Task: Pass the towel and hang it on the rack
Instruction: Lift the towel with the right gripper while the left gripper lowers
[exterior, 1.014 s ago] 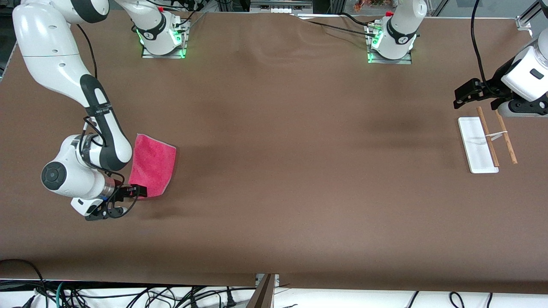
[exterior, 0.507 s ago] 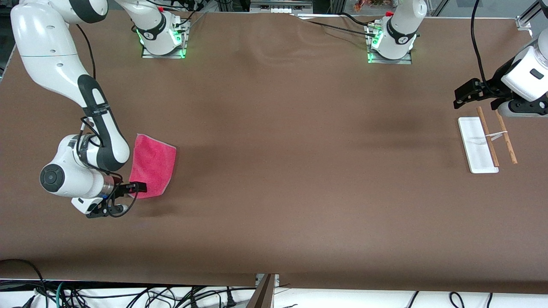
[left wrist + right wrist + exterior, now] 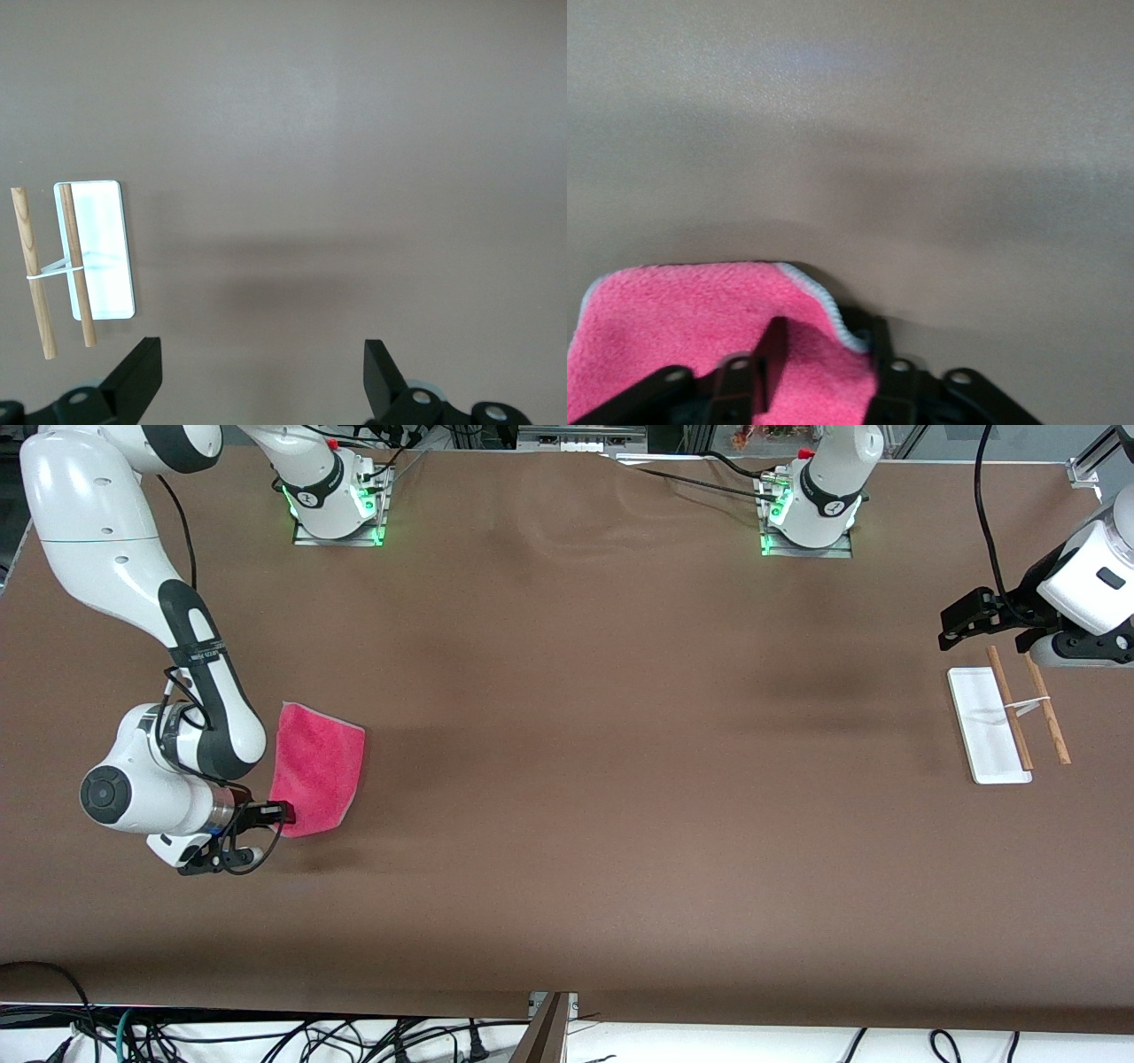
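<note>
The pink-red towel (image 3: 317,766) lies flat on the table near the right arm's end. My right gripper (image 3: 285,812) is low at the towel's corner nearest the front camera. In the right wrist view its fingers (image 3: 772,347) are closing on that corner of the towel (image 3: 682,310), and the pale edge curls up against one finger. The rack (image 3: 1010,717), a white base with two brown rods, stands at the left arm's end. My left gripper (image 3: 952,624) hovers open and empty beside the rack. The left wrist view shows the rack (image 3: 71,266) past the open gripper (image 3: 261,372).
The brown table (image 3: 602,779) stretches bare between towel and rack. The arm bases (image 3: 337,505) stand along the edge farthest from the front camera. Cables hang below the table's nearest edge.
My right gripper has shifted slightly toward the right arm's end at the towel's corner. The towel and the left arm have not moved.
</note>
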